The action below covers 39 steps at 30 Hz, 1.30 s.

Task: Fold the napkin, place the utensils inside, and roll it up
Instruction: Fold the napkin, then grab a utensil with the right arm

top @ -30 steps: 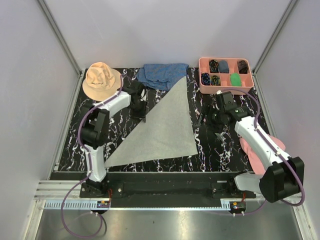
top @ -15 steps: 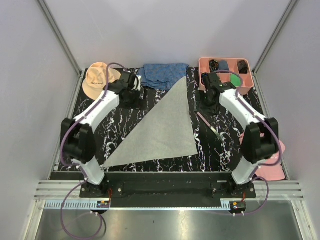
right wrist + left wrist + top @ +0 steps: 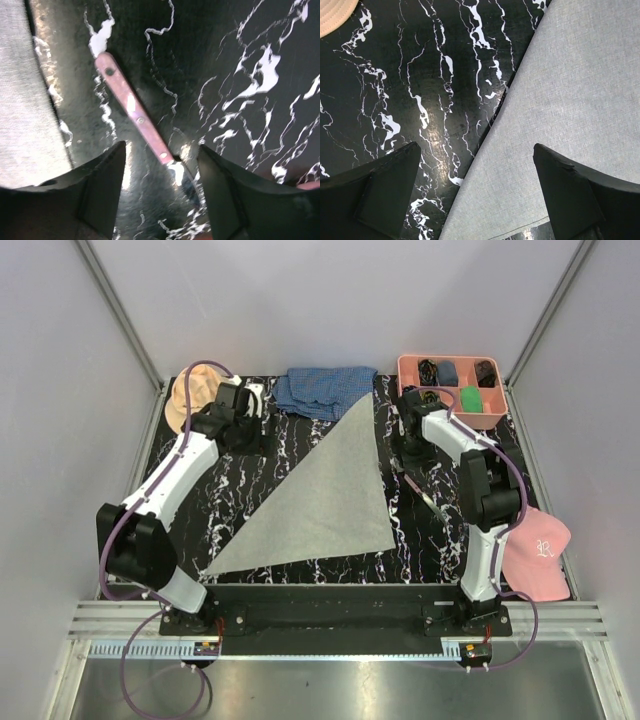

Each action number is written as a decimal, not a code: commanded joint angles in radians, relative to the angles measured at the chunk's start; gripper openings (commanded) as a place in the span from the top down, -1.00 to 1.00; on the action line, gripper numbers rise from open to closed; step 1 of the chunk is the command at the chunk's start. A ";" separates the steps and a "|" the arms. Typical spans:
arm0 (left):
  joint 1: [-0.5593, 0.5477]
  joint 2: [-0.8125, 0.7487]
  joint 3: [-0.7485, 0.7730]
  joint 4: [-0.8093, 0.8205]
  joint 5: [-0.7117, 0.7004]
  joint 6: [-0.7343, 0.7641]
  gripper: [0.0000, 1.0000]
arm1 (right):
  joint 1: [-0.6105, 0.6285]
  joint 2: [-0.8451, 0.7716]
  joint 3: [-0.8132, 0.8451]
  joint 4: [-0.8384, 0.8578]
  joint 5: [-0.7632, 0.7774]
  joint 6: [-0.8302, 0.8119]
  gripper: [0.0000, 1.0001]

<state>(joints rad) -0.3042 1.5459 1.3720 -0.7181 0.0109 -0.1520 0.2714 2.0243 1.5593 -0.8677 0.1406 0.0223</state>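
Observation:
The light-grey napkin [image 3: 325, 490] lies folded into a triangle in the middle of the table; it also shows in the left wrist view [image 3: 570, 100] and at the left of the right wrist view [image 3: 27, 125]. One utensil [image 3: 427, 496] with a pale pink handle lies on the black table just right of the napkin. It runs diagonally in the right wrist view [image 3: 135, 120]. My right gripper [image 3: 408, 445] hovers above it, open and empty [image 3: 160, 192]. My left gripper [image 3: 248, 430] is open and empty [image 3: 477, 192] above the napkin's left edge.
A blue checked cloth [image 3: 325, 388] lies at the back, touching the napkin's top corner. A pink compartment tray [image 3: 405, 390] stands at the back right. An orange hat [image 3: 185, 400] is at the back left and a pink cap [image 3: 535, 550] at the front right.
Both arms have swung toward the back of the table. The right gripper has come down toward the utensil, which now lies alone on the table. The pink cap is uncovered.

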 commanded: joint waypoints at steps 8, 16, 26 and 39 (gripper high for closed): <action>0.022 -0.044 -0.004 0.029 -0.017 0.025 -0.97 | -0.057 0.019 -0.016 0.096 -0.202 -0.177 -0.16; 0.022 -0.046 -0.004 0.029 -0.017 0.025 -0.97 | -0.058 0.047 -0.022 0.101 -0.227 -0.194 -0.08; 0.022 -0.055 -0.004 0.034 0.014 0.025 -0.97 | -0.057 0.057 -0.059 0.093 -0.256 -0.180 0.05; 0.024 -0.086 -0.007 0.040 0.014 0.020 -0.97 | -0.060 0.041 0.052 0.052 -0.155 -0.164 1.00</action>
<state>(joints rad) -0.2886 1.5188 1.3716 -0.7143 0.0151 -0.1459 0.2119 2.0720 1.5127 -0.7830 -0.0750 -0.1551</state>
